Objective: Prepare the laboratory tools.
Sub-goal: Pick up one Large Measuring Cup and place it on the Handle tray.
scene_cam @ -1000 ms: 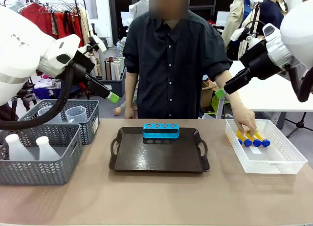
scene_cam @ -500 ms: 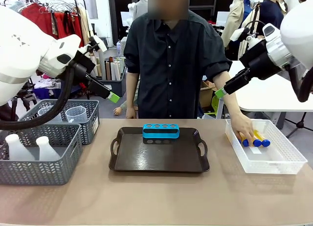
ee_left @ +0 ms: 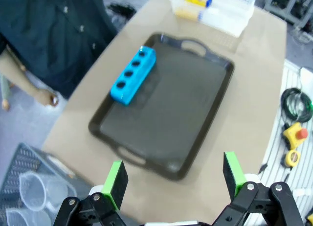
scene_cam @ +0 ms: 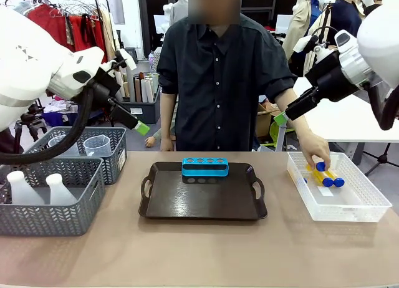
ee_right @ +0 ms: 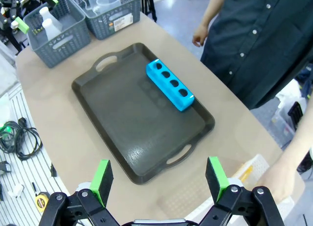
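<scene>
Bright, even indoor light from overhead, no hard shadows. Blue rack (scene_cam: 205, 167) drops a soft dark patch on the tray (scene_cam: 202, 204) just in front of it. The tray leaves only a thin shadow line on the table (scene_cam: 199, 250). White arm shells (scene_cam: 25, 57) are close to clipping in the front view, which is otherwise sharp throughout. Left wrist view is soft all over with washed colours, and the person's hand (ee_left: 48, 97) is a smear. Right wrist view is crisper, with a dull sheen on the tray floor. Both wrist views show wide-angle stretch at the corners.
</scene>
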